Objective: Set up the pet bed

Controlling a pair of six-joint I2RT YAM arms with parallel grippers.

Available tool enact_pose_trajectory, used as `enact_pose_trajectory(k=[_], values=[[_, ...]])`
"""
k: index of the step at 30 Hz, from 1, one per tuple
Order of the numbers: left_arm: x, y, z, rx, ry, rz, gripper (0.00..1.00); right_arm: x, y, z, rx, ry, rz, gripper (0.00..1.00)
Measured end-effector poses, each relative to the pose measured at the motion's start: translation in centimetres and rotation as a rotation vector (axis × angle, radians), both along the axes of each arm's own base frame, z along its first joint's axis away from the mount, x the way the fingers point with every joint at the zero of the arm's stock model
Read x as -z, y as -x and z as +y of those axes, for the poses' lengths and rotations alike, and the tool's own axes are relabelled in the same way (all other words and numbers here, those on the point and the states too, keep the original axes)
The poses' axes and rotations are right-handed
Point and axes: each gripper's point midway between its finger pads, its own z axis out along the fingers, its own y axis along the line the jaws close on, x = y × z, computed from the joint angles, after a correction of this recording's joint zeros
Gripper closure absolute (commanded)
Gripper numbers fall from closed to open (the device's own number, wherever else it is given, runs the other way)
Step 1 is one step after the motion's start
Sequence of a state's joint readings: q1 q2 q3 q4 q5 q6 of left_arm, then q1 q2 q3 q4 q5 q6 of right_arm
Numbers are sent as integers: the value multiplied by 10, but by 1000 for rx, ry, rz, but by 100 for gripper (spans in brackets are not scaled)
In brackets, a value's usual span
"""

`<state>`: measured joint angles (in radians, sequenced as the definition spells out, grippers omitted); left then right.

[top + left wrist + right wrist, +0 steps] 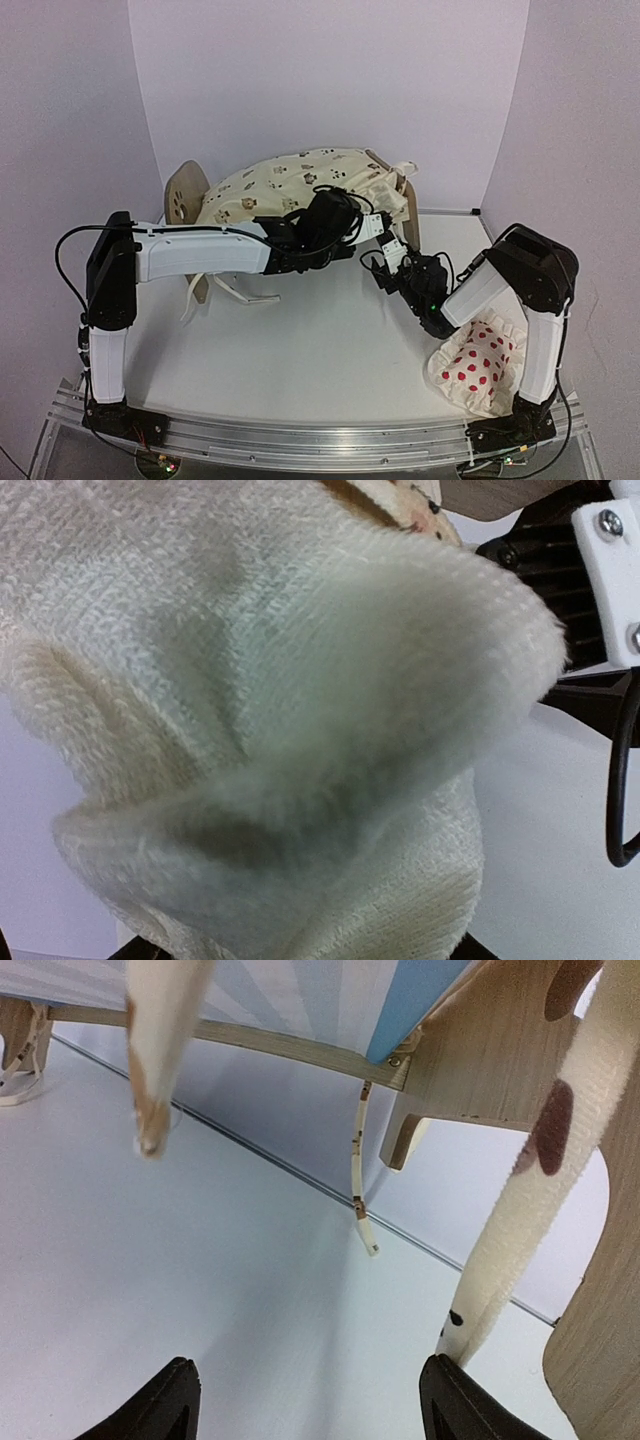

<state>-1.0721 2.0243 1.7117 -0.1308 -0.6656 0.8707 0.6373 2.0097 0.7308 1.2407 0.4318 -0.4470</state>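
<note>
A small plywood pet bed [186, 194] stood at the back of the white table [320, 350], a rounded end board at each end, with a cream animal-print cushion [290, 180] heaped loosely across its top. The left gripper [350, 212] reached in from the left to the cushion's near edge. Its wrist camera was filled with bunched cream fabric, which seemed to lie between the fingers, but I could not tell whether the jaws were pinching it. The right gripper [305, 1402] hovered low beside the bed's right end, with its jaws spread wide and nothing between them. Its camera looked up at the blue-and-white striped base. A cream spotted tie [520, 1230] hung close by. A red-dotted white pillow [480, 365] lay near the right arm's base, well apart from the bed.
</note>
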Motion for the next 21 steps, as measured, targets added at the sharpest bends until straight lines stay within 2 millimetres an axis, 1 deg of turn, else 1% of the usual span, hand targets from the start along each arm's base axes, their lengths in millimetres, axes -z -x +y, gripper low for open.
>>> enact_pose_trajectory(k=[3,7,12,14,16,19,21], values=[[-2,0,0,-2,5,-4,56,-3,-5,-7,53,22,-17,24],[-2,-1,0,-1,6,-6,56,-5,-6,-16,127,60,-30,24],[-3,-1,0,-6,4,-11,56,-4,-4,-18,189,133,-44,22],[-5,-2,0,-9,10,-16,56,-3,-2,-11,188,177,-51,20],[-6,-3,1,-11,14,-18,56,-3,1,1,176,226,-66,19],[-7,-3,1,-9,8,-21,56,-12,3,21,169,275,-100,18],[-7,-3,1,-6,-1,-24,56,-19,6,27,185,285,-116,17]])
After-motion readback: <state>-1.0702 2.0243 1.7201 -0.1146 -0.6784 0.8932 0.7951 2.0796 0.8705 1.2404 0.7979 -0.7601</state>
